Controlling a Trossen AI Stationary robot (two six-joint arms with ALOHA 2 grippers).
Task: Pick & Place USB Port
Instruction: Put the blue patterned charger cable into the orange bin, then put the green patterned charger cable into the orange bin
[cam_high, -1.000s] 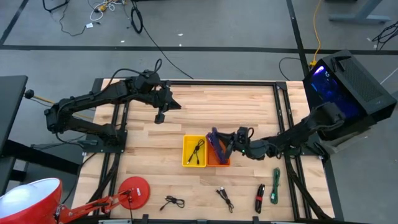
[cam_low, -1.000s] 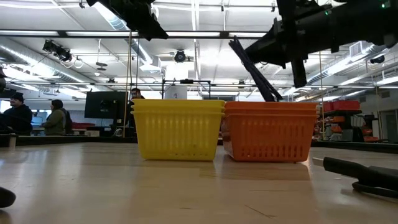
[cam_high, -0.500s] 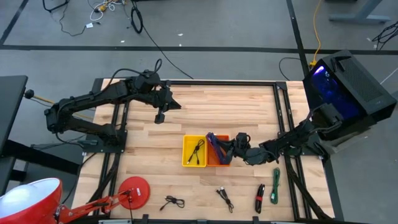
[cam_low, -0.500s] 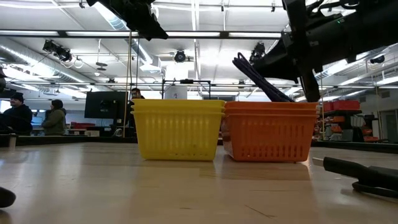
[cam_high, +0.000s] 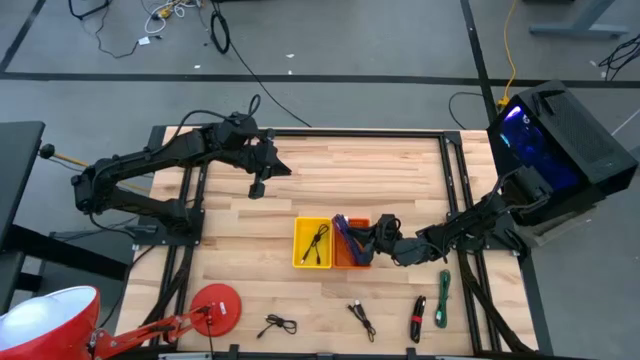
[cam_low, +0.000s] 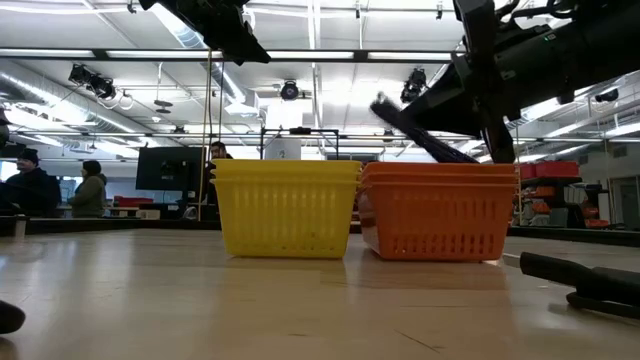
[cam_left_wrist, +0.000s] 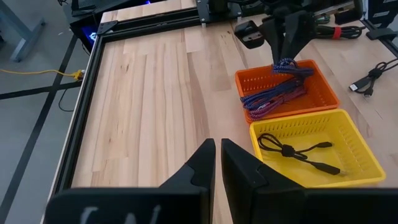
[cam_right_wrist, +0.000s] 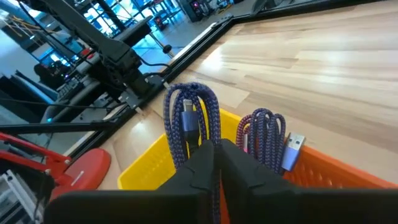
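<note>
Lower now than a second ago: the right claw (cam_high: 372, 240) has dropped in the high view, and the purple cable (cam_right_wrist: 189, 121) it carries, which stood up tall over the baskets, now droops toward the orange basket (cam_high: 352, 257) at centre frame. In the low view the cable (cam_low: 415, 125) slants just above the orange rim (cam_low: 435, 172), at upper right of that frame.

Right claw is pinched tight on the cable, fingers closed around the coil. Why that grip? My guess is a bundled cable flops, so clamping the loop keeps it from unspooling before release. The right wrist view shows one coil held upright between the fingers, a second purple loop beside it with its silver USB plug (cam_right_wrist: 291, 150) hanging over the orange wall.

From the left wrist view, part of the purple bundle (cam_left_wrist: 277, 93) already lies in the orange basket, so this looks like the final lowering before letting go. Yellow basket (cam_high: 312, 243) sits touching the orange one on its left, holding a black cable (cam_high: 318, 242); seems the sorting is by kind.

Left claw (cam_high: 257, 187) waits at upper left of the high view, well apart from the baskets, fingers narrow with only a slit between them, holding nothing. More cables lie along the table's (cam_high: 380, 175) lower edge.
</note>
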